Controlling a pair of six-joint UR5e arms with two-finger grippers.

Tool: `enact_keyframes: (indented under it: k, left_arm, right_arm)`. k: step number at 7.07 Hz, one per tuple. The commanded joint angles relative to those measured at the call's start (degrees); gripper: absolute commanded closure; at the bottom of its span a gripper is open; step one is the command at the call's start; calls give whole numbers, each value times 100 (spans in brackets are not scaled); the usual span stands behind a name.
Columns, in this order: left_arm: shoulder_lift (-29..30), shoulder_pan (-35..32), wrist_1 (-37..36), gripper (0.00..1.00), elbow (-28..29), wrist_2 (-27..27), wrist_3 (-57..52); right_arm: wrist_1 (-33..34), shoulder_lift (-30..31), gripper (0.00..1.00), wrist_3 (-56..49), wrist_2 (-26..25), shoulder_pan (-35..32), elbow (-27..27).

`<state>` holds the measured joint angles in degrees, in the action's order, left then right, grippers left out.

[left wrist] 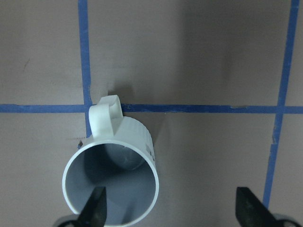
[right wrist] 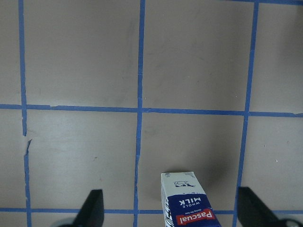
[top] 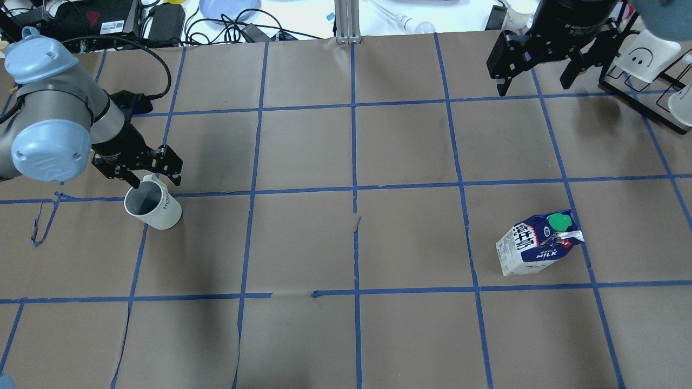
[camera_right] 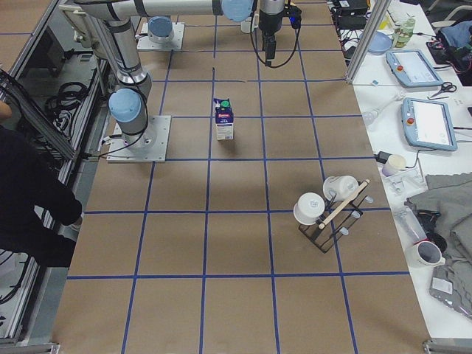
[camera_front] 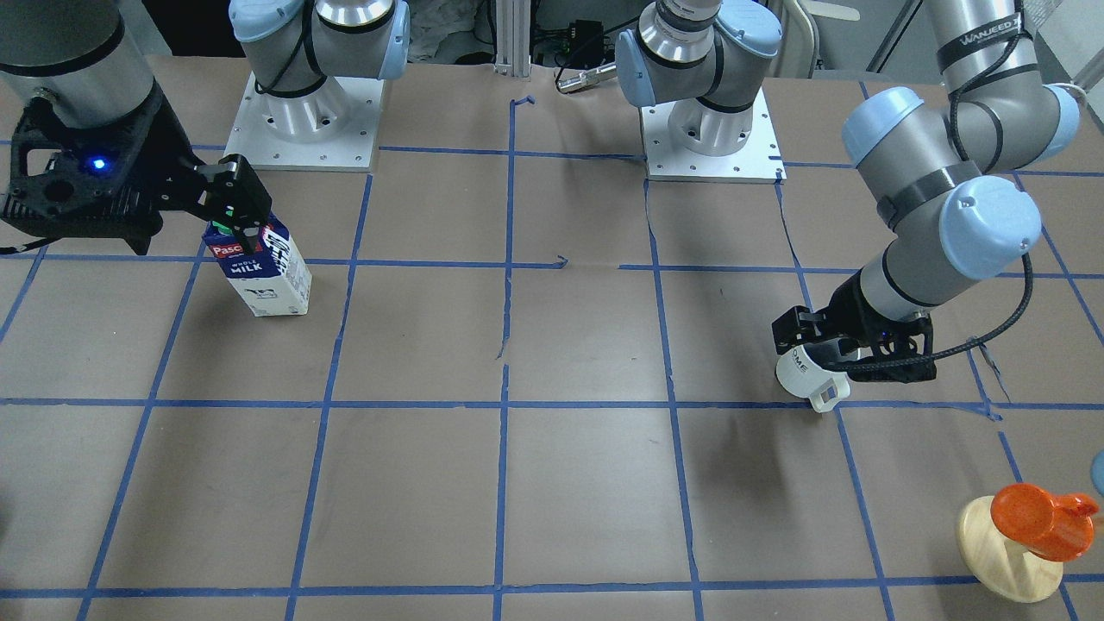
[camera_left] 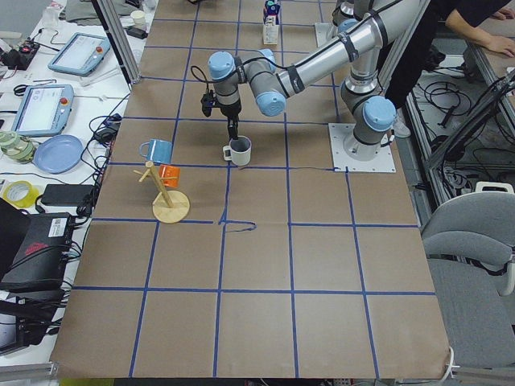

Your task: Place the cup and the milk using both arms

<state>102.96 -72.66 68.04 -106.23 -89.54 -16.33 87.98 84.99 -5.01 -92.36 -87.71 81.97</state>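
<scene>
The white cup (top: pixel 153 208) stands upright on the left side of the table, handle toward the far edge. My left gripper (top: pixel 153 178) is open and low over it. In the left wrist view (left wrist: pixel 173 213) one fingertip (left wrist: pixel 97 208) is above the grey cup (left wrist: pixel 113 179) and the other is outside its wall. The milk (top: pixel 535 246) stands upright on the right side. My right gripper (top: pixel 535 75) is open and empty, raised well above the table. In the right wrist view (right wrist: pixel 173 210) the milk (right wrist: pixel 189 203) shows at the bottom edge. In the front view the right gripper (camera_front: pixel 233 216) overlaps the milk's (camera_front: pixel 263 267) top.
A pale wooden stand with an orange cup (camera_front: pixel 1035 526) and a blue cup (camera_left: pixel 157 150) stands at the table's far left corner. A black wire rack with white cups (camera_right: pixel 328 210) stands at the far right. Both arm base plates (camera_front: pixel 302 121) sit at the robot's edge.
</scene>
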Motion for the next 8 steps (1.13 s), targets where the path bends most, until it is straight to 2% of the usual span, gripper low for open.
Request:
enact_keyframes:
  k: [1,2,4,6,7,8]
  left_arm:
    - [250,7,16,53,-47,-2,-28]
    - [225,7,69,75,-65,-11,-10]
    - [242,7,78,100,-56,15,-10]
    - [216,-20,113,100,-47,-11,77]
    - [15,-159,296,100,40,-29,95]
    - [-178,-491,794,100,275,32,234]
  right_arm:
    - [0,0,0,0,-10,0,3]
    - [0,0,0,0,-10,0,3]
    - [0,-8,0,-26,-19,0,3]
    - [-227,-17,0,-79,-63,35,20]
    - [-272,-9,0,-53,-63,26,73]
    - [-272,-9,0,-53,-54,26,91]
